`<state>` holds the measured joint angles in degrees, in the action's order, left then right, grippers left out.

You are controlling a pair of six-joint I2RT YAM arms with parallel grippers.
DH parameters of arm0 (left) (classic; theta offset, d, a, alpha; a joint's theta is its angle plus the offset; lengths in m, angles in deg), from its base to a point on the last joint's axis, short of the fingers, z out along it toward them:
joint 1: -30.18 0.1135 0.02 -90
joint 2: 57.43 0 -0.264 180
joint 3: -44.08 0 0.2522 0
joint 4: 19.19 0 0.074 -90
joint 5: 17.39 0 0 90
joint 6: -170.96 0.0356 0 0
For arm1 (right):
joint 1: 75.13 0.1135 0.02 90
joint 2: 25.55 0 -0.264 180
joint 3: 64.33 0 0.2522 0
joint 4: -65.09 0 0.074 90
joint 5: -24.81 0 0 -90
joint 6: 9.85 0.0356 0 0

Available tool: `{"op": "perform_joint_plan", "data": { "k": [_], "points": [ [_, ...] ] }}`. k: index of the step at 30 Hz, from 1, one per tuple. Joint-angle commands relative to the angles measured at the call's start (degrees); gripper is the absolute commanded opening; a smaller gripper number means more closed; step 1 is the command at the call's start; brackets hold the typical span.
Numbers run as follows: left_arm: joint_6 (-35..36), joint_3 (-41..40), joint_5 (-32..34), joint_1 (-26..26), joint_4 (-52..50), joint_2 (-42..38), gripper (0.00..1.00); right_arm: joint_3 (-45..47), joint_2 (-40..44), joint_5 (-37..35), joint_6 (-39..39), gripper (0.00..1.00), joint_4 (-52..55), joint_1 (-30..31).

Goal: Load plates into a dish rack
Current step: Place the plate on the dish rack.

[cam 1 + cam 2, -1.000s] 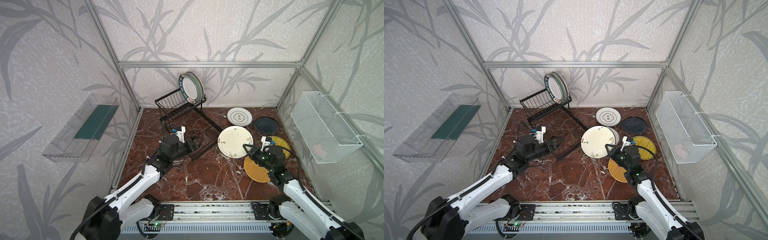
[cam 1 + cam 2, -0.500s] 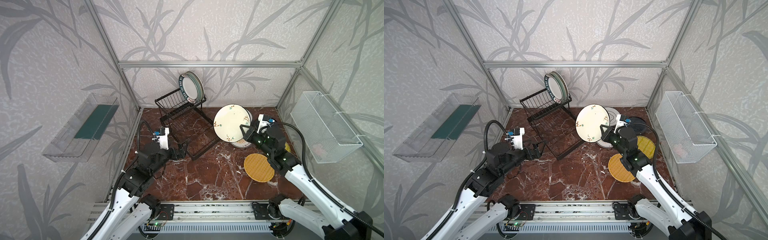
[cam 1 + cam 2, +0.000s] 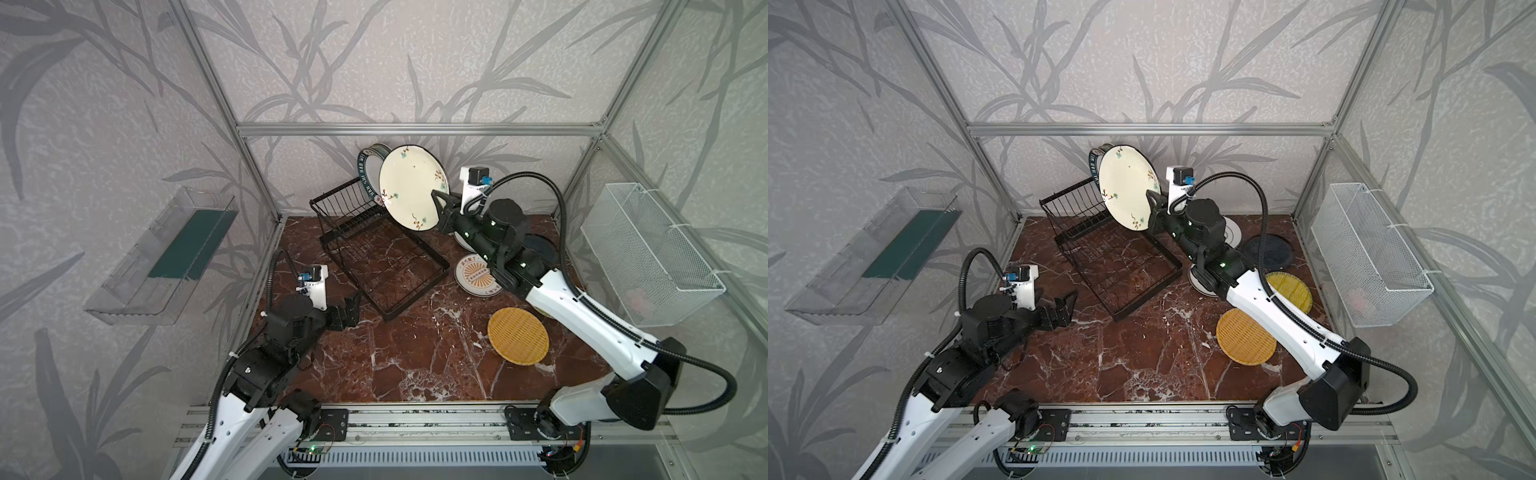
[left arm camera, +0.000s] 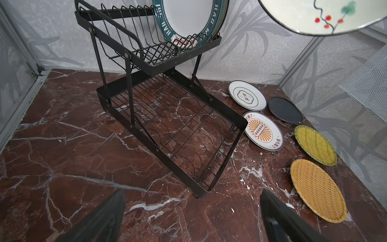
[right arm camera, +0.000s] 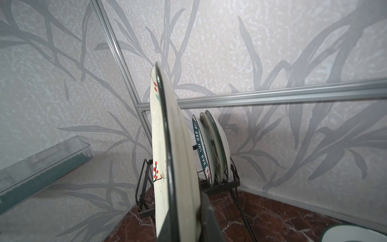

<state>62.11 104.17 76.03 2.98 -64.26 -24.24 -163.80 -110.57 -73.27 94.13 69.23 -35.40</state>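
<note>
My right gripper (image 3: 438,203) (image 3: 1152,203) is shut on the right-hand rim of the cream floral plate (image 3: 411,187) (image 3: 1127,187) (image 5: 173,167). The plate hangs on edge in the air beside the upper basket of the black dish rack (image 3: 419,293) (image 4: 226,111). Upright in that basket stand a teal-rimmed plate (image 3: 365,170) (image 4: 188,21) and others behind it. Flat on the table lie a sunburst plate (image 4: 262,131), a white emblem plate (image 4: 247,98), a dark plate (image 4: 284,110) and two woven discs (image 4: 315,144) (image 3: 517,336). My left gripper (image 3: 352,309) (image 4: 192,194) is open and empty, well above the table at the rack's front left.
A clear plastic bin (image 3: 166,257) hangs on the left wall and a white mesh basket (image 3: 644,253) on the right wall. Aluminium frame posts run up the corners. My right forearm stretches over the plates lying on the table.
The right arm has lifted the floral plate off the table and carried it back and up to the rack's upper basket. The left arm has drawn back from the rack, jaws now fully spread.
</note>
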Motion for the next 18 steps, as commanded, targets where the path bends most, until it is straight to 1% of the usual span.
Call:
{"op": "perform_joint_plan", "data": {
  "k": [1,8,11,18],
  "points": [
    [1.36,-0.68,-0.18,0.47,-0.79,0.42,0.99,-8.53,-4.49,-4.77,-7.41,0.0,-10.61,1.42],
    [1.05,-0.89,-2.08,0.75,-0.39,1.35,0.99,-24.43,-18.42,-7.39,-14.96,0.0,-10.06,3.23],
    [0.94,-1.07,-2.92,1.13,0.05,1.18,0.99,-29.68,-23.22,-7.64,-17.76,0.0,-9.99,3.43],
    [0.33,-2.4,-8.55,1.96,3.18,0.33,0.99,-41.59,-33.46,-7.84,-22.39,0.0,-7.07,3.69]
  ]
}}
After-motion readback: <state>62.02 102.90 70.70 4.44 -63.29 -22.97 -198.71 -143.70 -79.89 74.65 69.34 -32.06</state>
